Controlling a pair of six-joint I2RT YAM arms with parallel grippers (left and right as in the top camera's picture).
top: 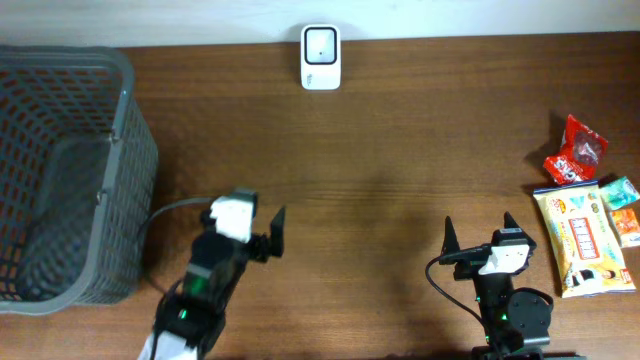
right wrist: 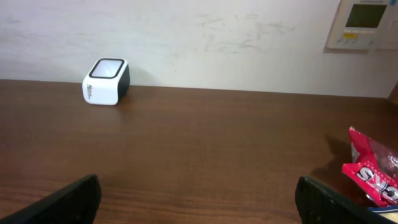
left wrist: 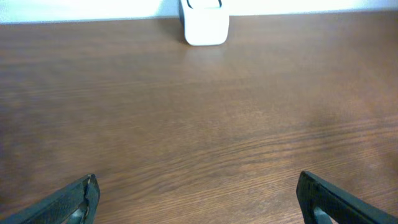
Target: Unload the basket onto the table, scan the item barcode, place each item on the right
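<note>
From overhead, the brown wooden worktop (top: 380, 150) carries a white box-shaped barcode scanner (top: 320, 57) at the middle of its far edge. A grey plastic mesh basket (top: 125, 150) fills the left end. At the right end lies a cluster of goods: a red snack packet (top: 576, 150), just nearer than it a long yellow snack packet (top: 582, 240), and beside that a small teal packet (top: 620, 190) and a small orange packet (top: 627, 225). The left claw (top: 258, 222) sits near the basket with nothing in it. The right claw (top: 479, 224) stands spread wide and empty, a little left of the yellow snack packet and apart from it.

The left wrist view shows the left claw (left wrist: 199, 205) splayed wide, its two dark fingers (left wrist: 74, 200) at the bottom corners with only bare worktop (left wrist: 199, 112) between them. The barcode scanner (left wrist: 204, 25) stands well ahead, at the far edge.

In the right wrist view the right claw (right wrist: 199, 205) is likewise fully spread and grips nothing. The barcode scanner (right wrist: 106, 82) stands far off to the left against the pale wall (right wrist: 205, 37); the red snack packet (right wrist: 373, 168) lies just beyond the right finger. A white wall panel (right wrist: 364, 22) hangs at upper right.
</note>
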